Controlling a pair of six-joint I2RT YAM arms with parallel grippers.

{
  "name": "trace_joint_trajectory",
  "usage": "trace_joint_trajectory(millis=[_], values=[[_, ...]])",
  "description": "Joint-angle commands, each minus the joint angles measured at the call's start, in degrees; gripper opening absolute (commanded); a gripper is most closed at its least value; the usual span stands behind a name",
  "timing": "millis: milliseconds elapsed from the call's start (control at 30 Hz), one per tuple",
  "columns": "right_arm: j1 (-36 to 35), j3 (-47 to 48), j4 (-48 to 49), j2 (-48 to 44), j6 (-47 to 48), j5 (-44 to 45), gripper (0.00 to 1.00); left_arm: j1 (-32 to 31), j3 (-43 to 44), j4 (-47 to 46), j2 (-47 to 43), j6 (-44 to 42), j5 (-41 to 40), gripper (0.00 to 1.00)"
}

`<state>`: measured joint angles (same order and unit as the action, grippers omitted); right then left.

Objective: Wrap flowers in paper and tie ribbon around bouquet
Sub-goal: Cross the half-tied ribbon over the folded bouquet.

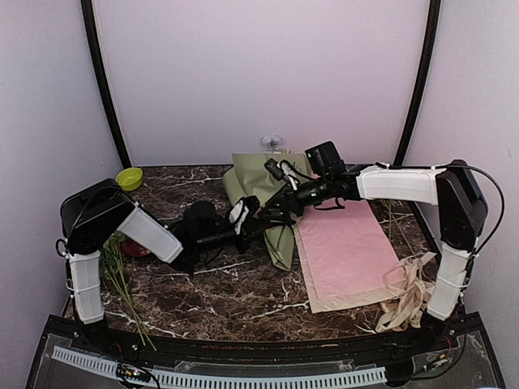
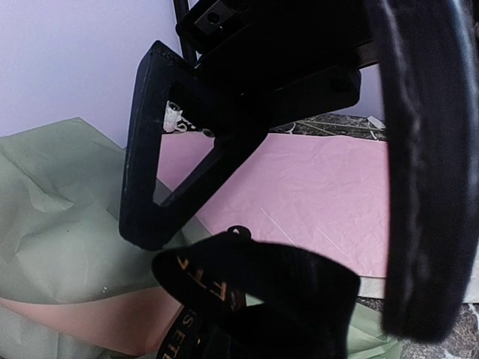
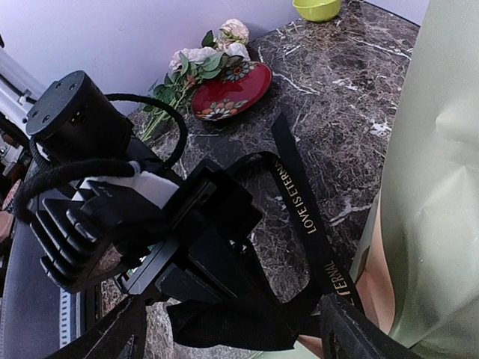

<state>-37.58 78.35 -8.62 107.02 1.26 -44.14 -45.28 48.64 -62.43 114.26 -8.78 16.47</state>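
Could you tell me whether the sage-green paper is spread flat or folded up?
Folded up: the sage-green paper forms a long narrowing bundle beside the flat pink sheet.

The matte, creased sage-green paper sheet (image 1: 253,185) is rolled into a loose cone, the bouquet (image 1: 281,241), which lies flat on the dark marble table (image 1: 243,300). Its wide mouth lies toward the back wall and it tapers to a narrow end toward the near edge, just beside the pink sheet (image 1: 349,251). What it holds cannot be made out. The narrow black ribbon (image 3: 299,196), printed with pale gold lettering, runs slack over the marble up to the cone's edge, partly looped and bunched; whether it circles the cone cannot be told
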Motion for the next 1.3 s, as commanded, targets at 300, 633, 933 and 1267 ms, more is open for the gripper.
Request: trace_joint_trajectory(millis=[300,633,933,1267], values=[[-0.8,1.8,-1.7,3.3,2.5,-3.1,0.21,-0.2,1.4,2.0,-2.1,0.6,-0.2,0.00],[0.6,0.5,1.3,1.5,-1.6,2.5,0.00,-0.2,-3.6,10.5,-11.7,1.0,-5.4,0.67],[1.0,1.7,0.3,2.6,-2.0,4.8,0.00,2.9,-0.8,55.9,-28.4,14.1,-23.0,0.86],[1.0,3.6,-1.4,3.9,-1.8,4.8,0.00,11.3,-1.2,71.9,-25.3,25.0,-23.3,0.73]])
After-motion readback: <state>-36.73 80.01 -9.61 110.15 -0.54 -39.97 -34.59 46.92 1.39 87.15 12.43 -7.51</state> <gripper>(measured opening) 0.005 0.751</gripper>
